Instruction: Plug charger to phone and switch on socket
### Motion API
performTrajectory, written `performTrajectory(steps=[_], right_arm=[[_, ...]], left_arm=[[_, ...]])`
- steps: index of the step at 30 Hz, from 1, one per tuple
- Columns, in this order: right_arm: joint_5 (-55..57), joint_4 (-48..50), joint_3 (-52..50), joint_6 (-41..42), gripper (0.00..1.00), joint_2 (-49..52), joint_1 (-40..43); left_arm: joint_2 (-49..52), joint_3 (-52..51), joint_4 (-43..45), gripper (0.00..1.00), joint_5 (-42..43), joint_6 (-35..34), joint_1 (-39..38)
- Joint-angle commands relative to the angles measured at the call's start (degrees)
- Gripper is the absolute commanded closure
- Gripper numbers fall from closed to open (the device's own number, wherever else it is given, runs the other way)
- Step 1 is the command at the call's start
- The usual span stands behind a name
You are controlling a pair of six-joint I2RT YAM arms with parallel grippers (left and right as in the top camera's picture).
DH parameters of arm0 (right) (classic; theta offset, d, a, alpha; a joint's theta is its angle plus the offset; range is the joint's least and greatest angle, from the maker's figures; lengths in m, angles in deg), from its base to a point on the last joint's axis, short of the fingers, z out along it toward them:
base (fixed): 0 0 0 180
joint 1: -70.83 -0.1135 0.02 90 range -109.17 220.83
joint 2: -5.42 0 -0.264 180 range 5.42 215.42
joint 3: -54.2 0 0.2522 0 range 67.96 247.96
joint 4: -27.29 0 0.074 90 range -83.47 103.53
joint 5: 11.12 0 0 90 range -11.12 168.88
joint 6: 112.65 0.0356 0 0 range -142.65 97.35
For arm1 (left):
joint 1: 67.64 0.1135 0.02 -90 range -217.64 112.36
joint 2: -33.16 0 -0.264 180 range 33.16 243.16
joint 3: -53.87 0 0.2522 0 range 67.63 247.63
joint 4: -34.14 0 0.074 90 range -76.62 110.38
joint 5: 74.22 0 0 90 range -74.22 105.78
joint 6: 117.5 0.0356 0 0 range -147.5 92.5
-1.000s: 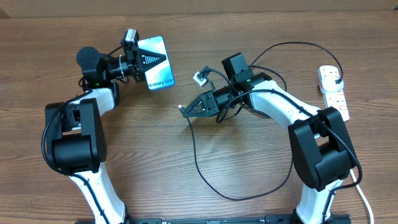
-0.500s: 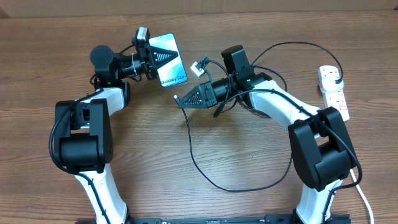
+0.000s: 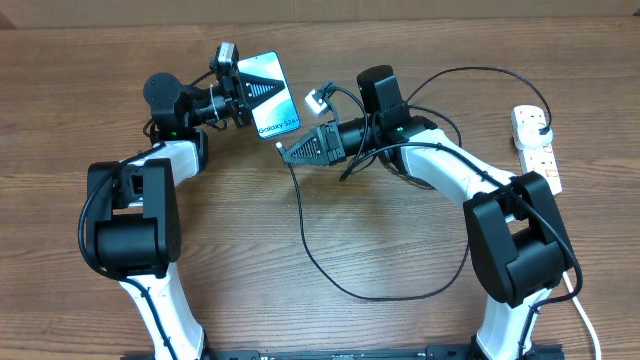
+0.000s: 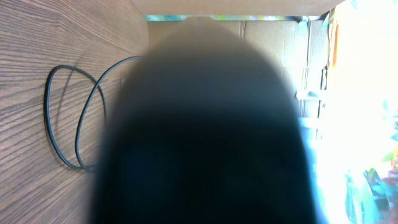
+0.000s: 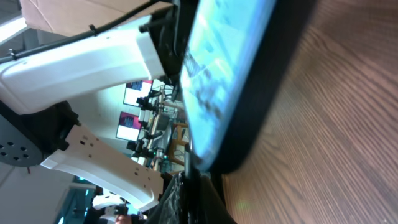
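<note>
- The surface point(image 3: 230, 260) has wide bare wood on the near side. Its far edge runs close behind the raised phone, so the free room is mostly toward the front.
- The socket point(image 3: 536, 148) lies well apart at the right edge. I judge its switch step is not yet done.
- The phone point(image 3: 282, 110) is lifted off the surface, with the left hand point(image 3: 262, 92) clamped on it.
- The charger point(image 3: 485, 69) has its end pinched in the closed right hand point(image 3: 288, 153), with the tip just beside the phone's short edge.
- Insertion is the step in hand. Both wrist views are blurred, but from overhead the tip does not yet touch the port.
- Next comes a fine alignment, then a short straight push.
</note>
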Motion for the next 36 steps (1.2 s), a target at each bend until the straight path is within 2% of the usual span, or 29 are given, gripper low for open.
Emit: performTrajectory(steps=[1, 36], right_arm=[[-0.24, 2.01, 0.33, 4.22, 0.96, -1.97, 0.90], [-0.48, 2.03, 0.33, 6.14, 0.96, -1.95, 2.16]], left_arm=[[-1.03, 0.44, 0.46, 0.95, -0.83, -0.39, -0.07], [-1.03, 0.44, 0.42, 0.96, -1.97, 0.31, -0.92]])
